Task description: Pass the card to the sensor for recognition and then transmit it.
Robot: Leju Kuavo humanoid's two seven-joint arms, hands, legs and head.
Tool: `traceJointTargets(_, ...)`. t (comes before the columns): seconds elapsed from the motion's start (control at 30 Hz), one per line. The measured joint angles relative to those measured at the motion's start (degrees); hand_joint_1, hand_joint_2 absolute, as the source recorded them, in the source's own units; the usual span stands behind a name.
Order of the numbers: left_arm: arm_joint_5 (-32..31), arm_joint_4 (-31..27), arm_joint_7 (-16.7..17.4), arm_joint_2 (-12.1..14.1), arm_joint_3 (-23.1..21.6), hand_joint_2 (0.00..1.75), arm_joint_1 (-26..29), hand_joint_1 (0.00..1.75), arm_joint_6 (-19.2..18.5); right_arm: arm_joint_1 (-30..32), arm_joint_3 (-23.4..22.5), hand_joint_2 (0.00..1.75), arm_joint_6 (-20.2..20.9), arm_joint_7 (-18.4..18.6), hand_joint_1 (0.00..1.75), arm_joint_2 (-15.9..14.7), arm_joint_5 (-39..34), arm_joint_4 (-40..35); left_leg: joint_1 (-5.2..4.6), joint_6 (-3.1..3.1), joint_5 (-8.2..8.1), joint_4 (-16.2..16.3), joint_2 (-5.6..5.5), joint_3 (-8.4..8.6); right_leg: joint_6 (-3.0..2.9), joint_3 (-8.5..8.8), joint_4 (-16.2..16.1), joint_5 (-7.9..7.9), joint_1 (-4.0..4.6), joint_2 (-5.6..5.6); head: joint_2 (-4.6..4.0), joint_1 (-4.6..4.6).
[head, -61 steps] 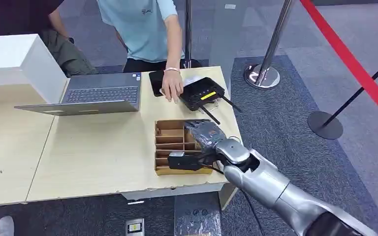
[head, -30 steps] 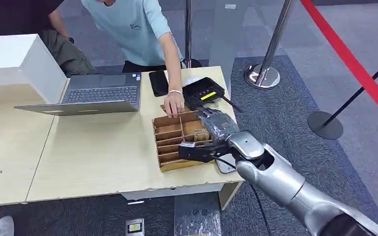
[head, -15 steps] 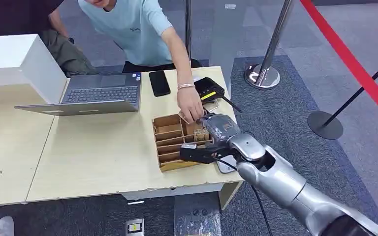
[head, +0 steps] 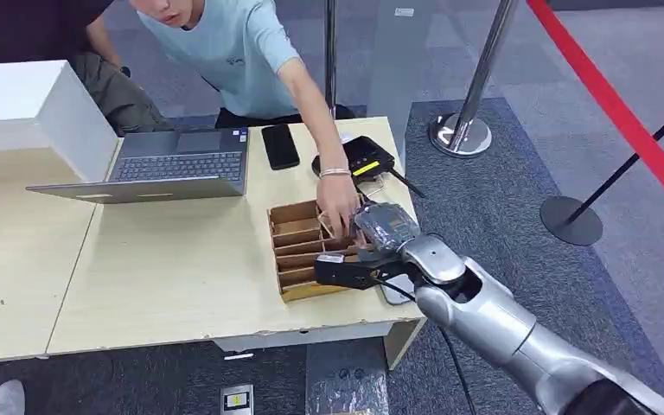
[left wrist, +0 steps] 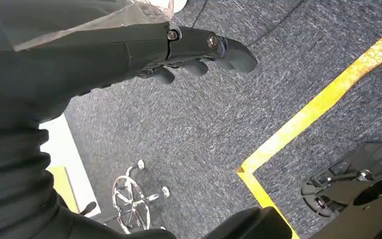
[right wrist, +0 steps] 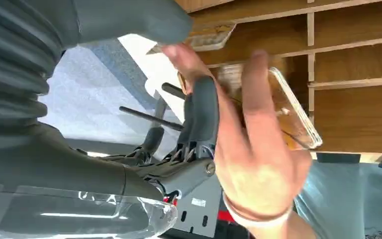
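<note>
- The right hand (head: 379,235) is seen over the far right corner of the cardboard divider tray (head: 287,259), with its dark fingers (right wrist: 202,107) extended toward the compartments.
- A clear-cased card (right wrist: 278,102) is seen in the right wrist view, just beyond the tips of those fingers and in front of the tray's partitions.
- The card is touched by a person's hand (right wrist: 251,159), which lies against the robot's fingers; whether the card is gripped by the right hand or only by the person cannot be told.
- In the head view the person's hand (head: 339,206) is placed on the far side of the robot's fingers, reaching down into the tray.
- The black sensor device (head: 361,157) with a yellow strip is set on the table (head: 164,268) beyond the fingers, apart from them.
- The left hand (left wrist: 199,50) is held over grey carpet, its fingers loosely curved with nothing in them.
</note>
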Motion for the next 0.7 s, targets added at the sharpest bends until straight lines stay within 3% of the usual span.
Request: traceJointTargets(0.7, -0.1, 0.0, 0.0, 0.0, 0.0, 1.75, 0.0, 0.00, 0.0, 0.5, 0.0, 1.75, -0.3, -0.3, 0.68, 0.2, -0.2, 0.7, 0.00, 0.00, 0.00, 0.0, 0.00, -0.01, 0.00, -0.02, 0.0, 0.00, 0.00, 0.00, 0.00, 0.00)
